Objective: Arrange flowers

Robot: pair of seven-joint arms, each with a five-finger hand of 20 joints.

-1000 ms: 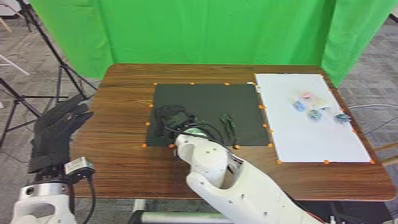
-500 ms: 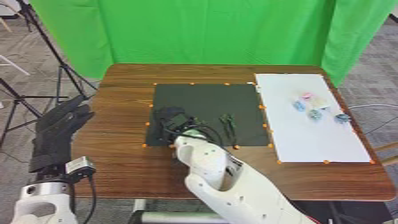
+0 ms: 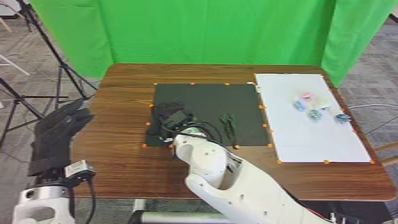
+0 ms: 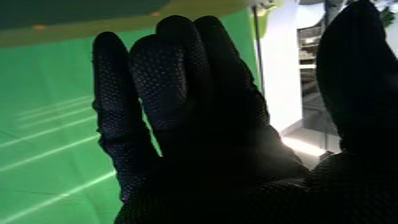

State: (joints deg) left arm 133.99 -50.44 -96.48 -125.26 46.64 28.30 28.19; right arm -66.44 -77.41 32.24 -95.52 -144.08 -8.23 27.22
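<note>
Fingers (image 4: 160, 80) of my right hand (image 3: 172, 116): extended, released, thumb spread apart; no contact with the dark mat (image 3: 204, 100). Small flower bunches (image 3: 314, 115) lie on the white sheet (image 3: 311, 145). Green stems (image 3: 229, 127) lie on the mat; looped cables (image 3: 211, 131) obstruct the space between hand and stems. My left hand (image 3: 53, 137), relaxed, is at the table's (image 3: 115, 150) left edge.

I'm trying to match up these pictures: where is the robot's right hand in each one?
Head view: the right hand is over the lower left part of the dark mat.
Right wrist view: seen close up, coming in from the bottom edge with its fingers up.
Shared landmark: the green curtain, beyond the table in the head view and behind the fingers in the wrist view.
</note>
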